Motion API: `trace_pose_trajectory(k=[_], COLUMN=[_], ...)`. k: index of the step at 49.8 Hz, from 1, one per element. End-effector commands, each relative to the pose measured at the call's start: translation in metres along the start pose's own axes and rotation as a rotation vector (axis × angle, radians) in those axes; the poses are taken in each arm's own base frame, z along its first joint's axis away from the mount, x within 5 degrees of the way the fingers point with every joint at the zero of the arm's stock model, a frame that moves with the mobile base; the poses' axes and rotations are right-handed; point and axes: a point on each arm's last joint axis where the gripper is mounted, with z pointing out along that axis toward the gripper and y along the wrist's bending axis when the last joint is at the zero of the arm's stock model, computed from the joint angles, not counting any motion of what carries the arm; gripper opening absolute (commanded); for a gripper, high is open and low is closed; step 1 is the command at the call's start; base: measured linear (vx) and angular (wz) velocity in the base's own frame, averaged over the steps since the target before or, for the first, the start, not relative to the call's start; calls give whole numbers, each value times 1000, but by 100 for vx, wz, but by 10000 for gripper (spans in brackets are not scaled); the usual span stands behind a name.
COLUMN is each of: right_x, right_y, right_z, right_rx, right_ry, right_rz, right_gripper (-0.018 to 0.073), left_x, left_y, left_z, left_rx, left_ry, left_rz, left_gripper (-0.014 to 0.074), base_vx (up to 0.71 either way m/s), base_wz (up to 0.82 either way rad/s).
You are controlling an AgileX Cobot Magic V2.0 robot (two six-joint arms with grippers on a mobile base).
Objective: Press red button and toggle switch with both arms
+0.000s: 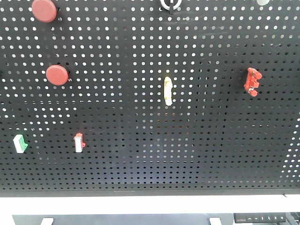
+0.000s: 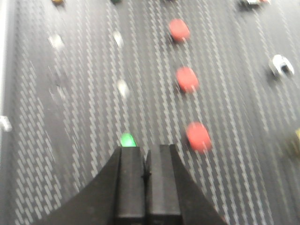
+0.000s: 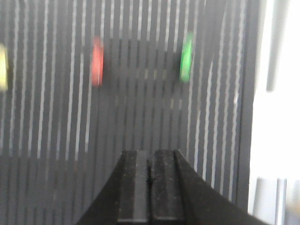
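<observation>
The black pegboard (image 1: 150, 154) fills the front view, and neither gripper shows there. Two round red buttons (image 1: 57, 75) (image 1: 44, 10) sit at its upper left. A red toggle switch (image 1: 252, 81) is at the right and a yellow switch (image 1: 168, 90) is in the middle. In the blurred left wrist view my left gripper (image 2: 146, 147) is shut and empty. It sits away from the board, just left of the nearest red button (image 2: 198, 137). In the blurred right wrist view my right gripper (image 3: 150, 152) is shut and empty, below the gap between a red switch (image 3: 97, 61) and a green one.
A green switch (image 1: 20, 143) and a red-and-white switch (image 1: 78, 142) sit at the board's lower left. The green one also shows in the left wrist view (image 2: 127, 139) and the right wrist view (image 3: 186, 57). Two more red buttons (image 2: 187, 78) (image 2: 179, 30) lie farther up the board. A white ledge (image 1: 150, 204) runs below.
</observation>
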Motion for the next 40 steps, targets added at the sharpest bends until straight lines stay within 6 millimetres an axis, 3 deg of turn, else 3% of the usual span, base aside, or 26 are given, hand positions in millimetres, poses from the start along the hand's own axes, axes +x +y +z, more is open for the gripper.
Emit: trace_pose_trajectory(k=[1, 6, 13, 22, 30, 40], right_x=[-40, -67, -80, -63, -52, -48], right_y=[-2, -5, -6, -6, -4, -4], right_z=[16, 37, 73, 108, 123, 127], right_rx=[-4, -3, -8, -20, -28, -32], right_ry=[-96, -104, -57, 35, 60, 67], right_rz=[-9, -14, -13, -6, 3, 4], right_gripper=[-3, -3, -3, -3, -3, -3], left_x=[-38, -67, -80, -44, -22, -23], left_y=[4, 6, 6, 6, 3, -8], left_z=[15, 37, 70, 102, 127, 170], left_rx=[-9, -4, 20, 40, 77, 179], left_ry=[-27, -1, 36, 234, 247, 128], left_rz=[-17, 44, 143, 153, 110, 47], left_gripper=[1, 1, 1, 1, 1, 1], base_vx=[0, 0, 0, 0, 0, 0], base_wz=[0, 0, 0, 0, 0, 0])
